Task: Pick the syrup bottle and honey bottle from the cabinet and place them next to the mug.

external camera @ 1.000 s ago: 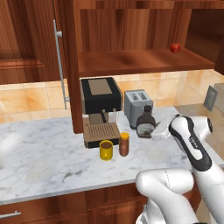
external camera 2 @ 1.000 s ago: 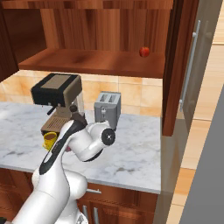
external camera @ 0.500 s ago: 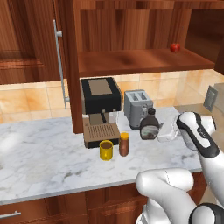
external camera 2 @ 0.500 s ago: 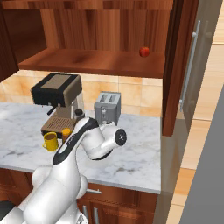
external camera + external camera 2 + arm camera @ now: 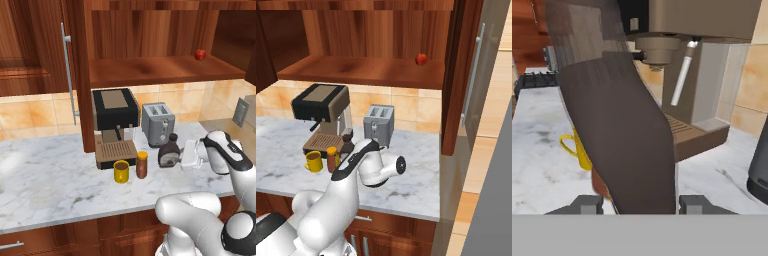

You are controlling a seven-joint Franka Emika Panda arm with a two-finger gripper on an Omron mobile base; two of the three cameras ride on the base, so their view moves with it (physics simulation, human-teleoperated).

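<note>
worktop: white-grey marble worktop [image 5: 45, 175], tan tile backsplash behind, dark wood below
cabinet: reddish-brown wall cabinet [image 5: 150, 35], door swung open at left with long silver bar handle [image 5: 70, 80]; shelf holds a small red apple [image 5: 200, 54] at its right end
coffee machine: black and tan espresso machine [image 5: 116, 125] at the back of the worktop, under the cabinet
toaster: silver toaster [image 5: 158, 123] just right of the coffee machine
mug: yellow mug [image 5: 121, 171] in front of the machine's drip tray
honey bottle: amber honey bottle [image 5: 142, 165], orange top, upright on the worktop just right of the mug
syrup bottle: dark brown syrup bottle [image 5: 169, 152], black cap, right of the honey bottle and in front of the toaster; whether its base touches the worktop, cannot tell
claw: claw [image 5: 638, 204] closed narrow on the syrup bottle, reaching in from the right; in the hand view the dark bottle sits between the two tips, with the mug and the coffee machine behind it
</note>
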